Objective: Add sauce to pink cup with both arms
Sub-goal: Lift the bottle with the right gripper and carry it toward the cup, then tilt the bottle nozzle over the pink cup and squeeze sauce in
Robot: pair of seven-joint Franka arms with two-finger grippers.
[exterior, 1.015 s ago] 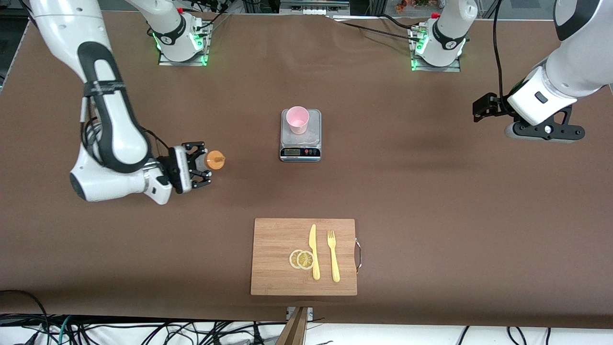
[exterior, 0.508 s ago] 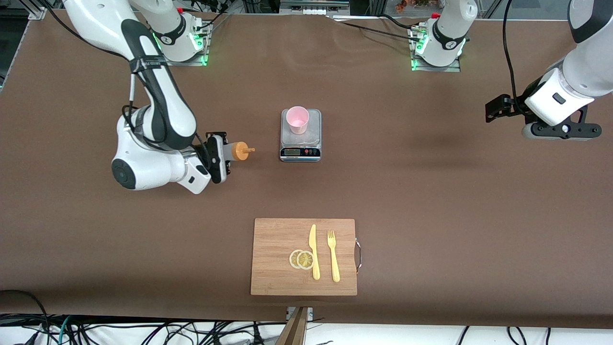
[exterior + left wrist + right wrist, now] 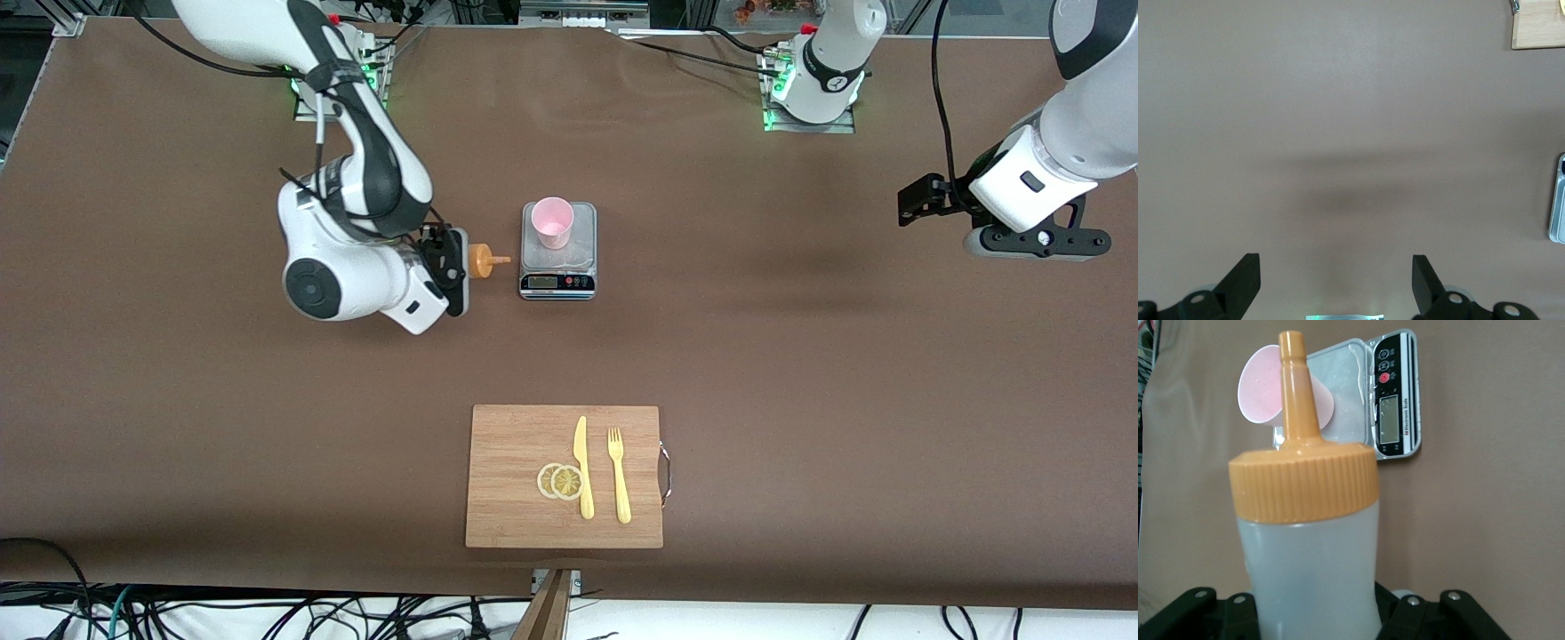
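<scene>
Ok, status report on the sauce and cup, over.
Right end effector shut on sauce bottle, nozzle toward pink cup on scale. Left end effector open, waiting. Nothing between.

I count one squeeze bottle (image 3: 481,260), one pink cup (image 3: 552,222), one scale (image 3: 557,251), one cutting board (image 3: 516,476), one knife (image 3: 582,466), one fork (image 3: 619,474) and two lemon slices (image 3: 560,481).
</scene>
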